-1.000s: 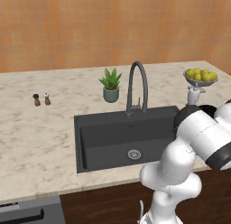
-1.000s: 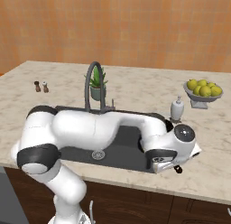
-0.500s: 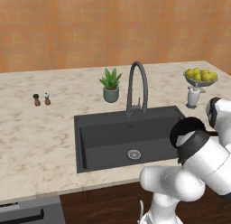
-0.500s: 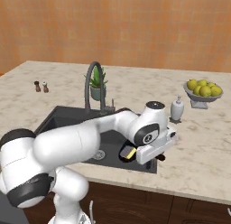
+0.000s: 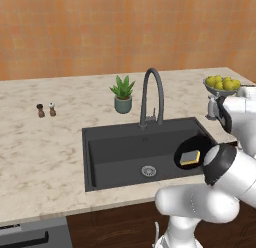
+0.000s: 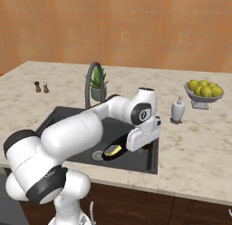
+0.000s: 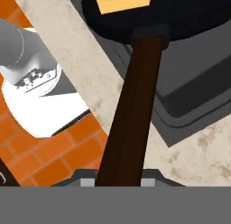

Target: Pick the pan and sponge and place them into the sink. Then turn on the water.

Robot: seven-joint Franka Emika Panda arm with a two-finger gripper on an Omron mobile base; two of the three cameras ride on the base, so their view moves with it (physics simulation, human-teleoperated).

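Gripper pinches the pan's long dark handle, jaws pressed tight on it; handle runs straight up from between the fingertips in the hand view. Pan hangs over the right end of the sink, and whether it touches the basin floor can't be told. Sponge lies flat inside the pan, grey face up, also seen in the right base view and at the top of the hand view. Drain sits just left of the pan. Tap stands behind the basin. Potted plant sits left of the tap, soap bottle and fruit bowl right of the sink, two shakers far left on the counter.
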